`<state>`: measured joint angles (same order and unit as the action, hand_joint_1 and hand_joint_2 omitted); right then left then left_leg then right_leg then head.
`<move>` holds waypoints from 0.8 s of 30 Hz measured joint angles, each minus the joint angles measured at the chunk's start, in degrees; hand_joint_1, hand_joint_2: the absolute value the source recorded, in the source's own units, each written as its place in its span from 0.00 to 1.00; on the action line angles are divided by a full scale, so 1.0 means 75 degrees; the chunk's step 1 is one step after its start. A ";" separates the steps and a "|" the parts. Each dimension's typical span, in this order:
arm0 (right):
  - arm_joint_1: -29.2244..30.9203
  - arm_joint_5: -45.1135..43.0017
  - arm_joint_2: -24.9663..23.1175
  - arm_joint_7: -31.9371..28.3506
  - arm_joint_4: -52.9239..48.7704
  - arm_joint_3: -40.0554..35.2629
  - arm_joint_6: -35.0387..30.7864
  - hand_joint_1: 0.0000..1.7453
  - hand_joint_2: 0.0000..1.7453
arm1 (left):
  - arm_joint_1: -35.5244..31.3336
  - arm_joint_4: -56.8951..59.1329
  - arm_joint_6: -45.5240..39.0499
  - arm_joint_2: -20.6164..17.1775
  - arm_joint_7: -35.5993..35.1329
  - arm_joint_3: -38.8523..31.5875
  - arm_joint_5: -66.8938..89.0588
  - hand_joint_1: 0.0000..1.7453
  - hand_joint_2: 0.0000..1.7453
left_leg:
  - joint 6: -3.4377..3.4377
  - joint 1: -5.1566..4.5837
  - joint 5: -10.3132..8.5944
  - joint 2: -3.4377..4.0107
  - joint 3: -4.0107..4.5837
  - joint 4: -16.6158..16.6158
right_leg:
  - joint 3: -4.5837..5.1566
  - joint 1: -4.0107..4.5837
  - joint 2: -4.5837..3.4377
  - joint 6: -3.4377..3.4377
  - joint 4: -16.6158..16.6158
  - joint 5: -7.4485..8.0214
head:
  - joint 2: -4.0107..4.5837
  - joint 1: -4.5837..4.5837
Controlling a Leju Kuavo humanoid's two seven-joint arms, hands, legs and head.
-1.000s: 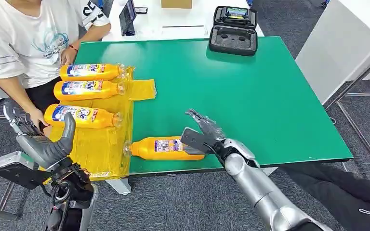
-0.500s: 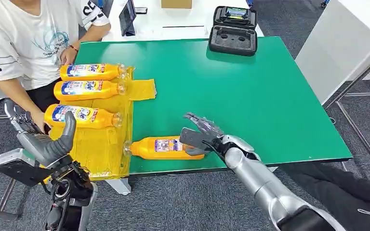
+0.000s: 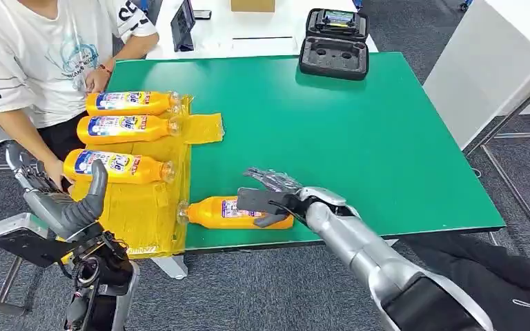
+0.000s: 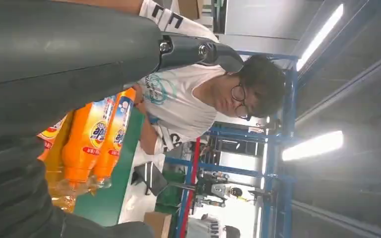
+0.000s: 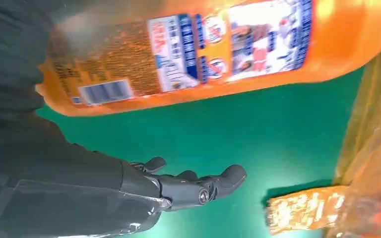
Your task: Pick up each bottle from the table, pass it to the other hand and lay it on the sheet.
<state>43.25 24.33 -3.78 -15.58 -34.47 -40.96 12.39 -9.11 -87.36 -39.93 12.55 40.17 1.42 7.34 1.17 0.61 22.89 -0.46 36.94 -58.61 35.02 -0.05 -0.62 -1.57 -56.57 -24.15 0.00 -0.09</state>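
right hand (image 3: pixel 270 196) moved left over lone bottle (image 3: pixel 231 212), fingers spread, not gripping; left hand (image 3: pixel 55 196) open, unchanged.

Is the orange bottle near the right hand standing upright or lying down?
Lying down. The orange bottle rests on its side on the green table, neck toward the yellow sheet.

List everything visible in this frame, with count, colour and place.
Bottles on sheet: three, orange, lying side by side.
Bottle on table: one, orange, near edge, neck reaching the sheet.
Sheet: one, yellow, table's left side.
Table: one, green.
Case: one, black, open, far edge.
Person: one, white shirt, far left.
Left hand: raised, off the table's left side.
Right hand: spread over the near bottle.
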 measured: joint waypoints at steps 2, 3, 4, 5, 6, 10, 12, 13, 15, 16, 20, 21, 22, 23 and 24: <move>0.0111 0.0067 -0.0087 0.0084 0.0064 -0.0137 0.0102 0.00 1.00 | -0.0003 0.0018 -0.0003 0.0000 0.0000 0.0003 0.0000 0.00 1.00 | 0.0000 0.0000 0.0000 -0.0001 0.0000 0.0000 | 0.0000 0.0000 0.0001 0.0000 0.0000 0.0000 | 0.0000 0.0000; 0.0163 0.0090 -0.0119 0.0105 0.0090 -0.0200 0.0160 0.00 1.00 | -0.0003 0.0032 0.0000 0.0000 0.0000 0.0003 0.0000 0.00 1.00 | -0.0001 0.0000 -0.0001 -0.0001 0.0000 0.0000 | 0.0000 0.0000 0.0001 0.0000 0.0000 0.0000 | 0.0000 0.0003; 0.0220 0.0105 -0.0157 0.0116 0.0116 -0.0265 0.0221 0.00 1.00 | -0.0004 0.0041 -0.0003 0.0000 0.0000 0.0006 0.0000 0.00 1.00 | -0.0001 0.0000 -0.0001 -0.0001 -0.0001 0.0000 | 0.0000 0.0000 0.0001 0.0000 0.0000 0.0000 | 0.0000 0.0000; 0.0259 0.0111 -0.0175 0.0125 0.0134 -0.0309 0.0268 0.00 1.00 | -0.0011 0.0052 -0.0003 0.0003 0.0000 0.0009 0.0000 0.00 1.00 | -0.0001 0.0000 -0.0001 -0.0001 -0.0001 0.0000 | 0.0000 0.0000 0.0001 0.0000 0.0000 0.0000 | 0.0000 0.0000; 0.0288 0.0122 -0.0186 0.0125 0.0154 -0.0364 0.0297 0.00 1.00 | -0.0017 0.0070 0.0000 0.0000 0.0000 0.0012 -0.0015 0.00 1.00 | -0.0001 0.0000 -0.0001 -0.0001 -0.0001 0.0000 | 0.0000 0.0000 0.0001 0.0000 0.0000 0.0000 | 0.0000 0.0000; 0.0304 0.0166 -0.0186 0.0183 0.0221 -0.0591 0.0335 0.00 1.00 | -0.0027 0.0172 -0.0003 0.0000 0.0000 0.0015 -0.0108 0.00 1.00 | 0.0000 -0.0001 -0.0001 -0.0001 -0.0001 -0.0001 | 0.0000 -0.0001 0.0001 0.0000 0.0000 0.0000 | 0.0000 0.0000; 0.0298 0.0178 -0.0175 0.0195 0.0262 -0.0685 0.0358 0.00 1.00 | -0.0029 0.0213 -0.0003 0.0000 0.0000 0.0017 -0.0134 0.00 1.00 | 0.0000 -0.0001 -0.0001 -0.0001 -0.0001 -0.0001 | 0.0000 -0.0001 0.0000 0.0000 0.0000 0.0000 | 0.0000 0.0000; 0.0294 0.0186 -0.0166 0.0195 0.0283 -0.0723 0.0358 0.00 1.00 | -0.0030 0.0236 0.0000 0.0000 0.0000 0.0020 -0.0134 0.00 1.00 | 0.0000 -0.0002 -0.0001 -0.0001 -0.0001 -0.0001 | 0.0000 -0.0001 0.0000 0.0000 0.0000 0.0000 | 0.0000 0.0000; 0.0291 0.0204 -0.0148 0.0195 0.0315 -0.0801 0.0373 0.00 1.00 | -0.0030 0.0274 0.0000 0.0000 0.0000 0.0020 -0.0134 0.00 1.00 | 0.0000 -0.0001 0.0000 -0.0001 -0.0001 -0.0001 | 0.0001 -0.0001 0.0001 0.0000 0.0001 0.0000 | 0.0000 0.0000; 0.0290 0.0221 -0.0143 0.0195 0.0329 -0.0822 0.0385 0.00 1.00 | -0.0030 0.0292 -0.0003 0.0000 0.0000 0.0020 -0.0134 0.00 1.00 | 0.0000 -0.0001 0.0000 -0.0001 -0.0001 -0.0001 | 0.0001 -0.0001 0.0000 0.0000 0.0001 0.0000 | 0.0000 0.0000; 0.0287 0.0253 -0.0122 0.0198 0.0387 -0.0900 0.0390 0.00 1.00 | -0.0030 0.0326 -0.0003 0.0003 0.0000 0.0023 -0.0134 0.00 1.00 | 0.0000 0.0000 -0.0001 0.0000 -0.0002 -0.0001 | 0.0001 -0.0001 0.0000 0.0000 0.0001 0.0000 | 0.0000 0.0000; 0.0287 0.0253 -0.0117 0.0198 0.0399 -0.0909 0.0390 0.00 1.00 | -0.0030 0.0338 -0.0003 0.0003 0.0000 0.0023 -0.0134 0.00 1.00 | 0.0000 0.0000 -0.0001 0.0000 -0.0002 -0.0001 | 0.0001 -0.0001 0.0000 0.0000 0.0001 0.0000 | 0.0000 0.0000; 0.0288 0.0254 -0.0113 0.0198 0.0411 -0.0921 0.0390 0.00 1.00 | -0.0030 0.0352 0.0000 0.0003 0.0000 0.0023 -0.0134 0.00 1.00 | 0.0000 0.0000 -0.0001 0.0000 -0.0002 -0.0001 | 0.0001 -0.0001 0.0000 0.0000 0.0001 0.0000 | 0.0000 0.0003; 0.0288 0.0256 -0.0108 0.0198 0.0417 -0.0935 0.0390 0.00 1.00 | -0.0029 0.0358 0.0000 0.0003 0.0000 0.0023 -0.0134 0.00 1.00 | 0.0000 0.0000 -0.0001 0.0000 -0.0002 -0.0001 | 0.0001 -0.0001 0.0000 0.0000 0.0001 0.0000 | 0.0000 0.0000; 0.0287 0.0256 -0.0102 0.0198 0.0428 -0.0961 0.0390 0.00 1.00 | -0.0030 0.0364 -0.0003 0.0003 0.0000 0.0023 -0.0134 0.00 1.00 | 0.0000 0.0000 -0.0001 0.0000 -0.0002 -0.0001 | 0.0001 -0.0001 0.0000 0.0000 0.0001 0.0000 | 0.0000 0.0003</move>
<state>45.41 26.25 -4.55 -14.10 -31.25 -48.17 15.32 -9.34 -84.63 -39.95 12.57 40.17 1.60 6.34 1.17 0.61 22.89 -0.46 36.93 -58.62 35.03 -0.06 -0.62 -1.57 -56.57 -24.15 0.00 -0.07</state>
